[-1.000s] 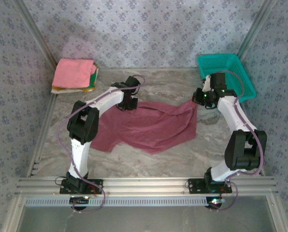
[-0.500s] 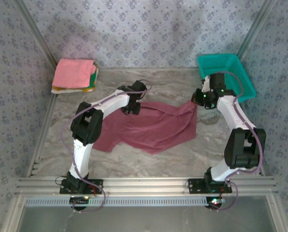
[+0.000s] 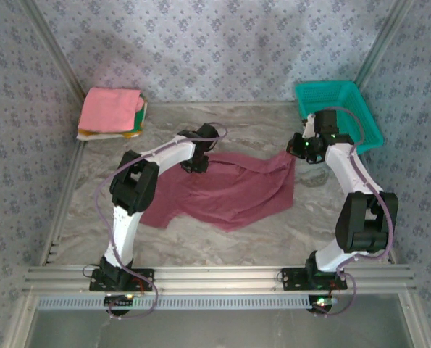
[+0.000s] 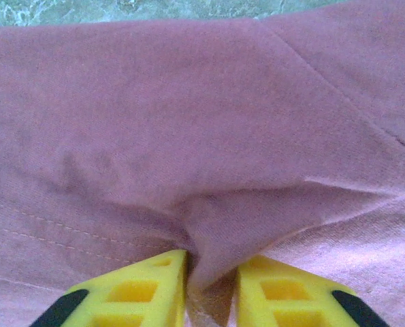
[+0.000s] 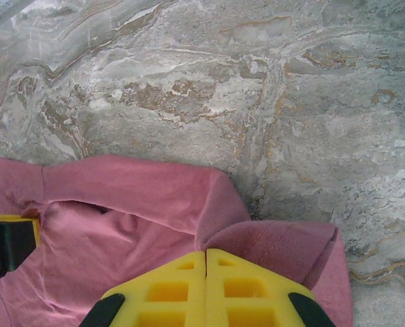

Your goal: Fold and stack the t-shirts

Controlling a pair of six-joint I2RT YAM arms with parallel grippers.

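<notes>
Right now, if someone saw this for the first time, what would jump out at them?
The maroon t-shirt sprawled rumpled across mid-table draws the eye, with the left gripper pinching a fold at its far edge and the right gripper shut on its far right corner. Next come the folded stack, pink on top, in the far left corner, and the teal basket in the far right corner.

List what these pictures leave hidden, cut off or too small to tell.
- Top view: the pink shirt covers the folded shirts under it; only edges show, count unclear.
- Top view: the right arm hides part of the basket.
- Left wrist view: the maroon shirt is cut off at both sides.
</notes>
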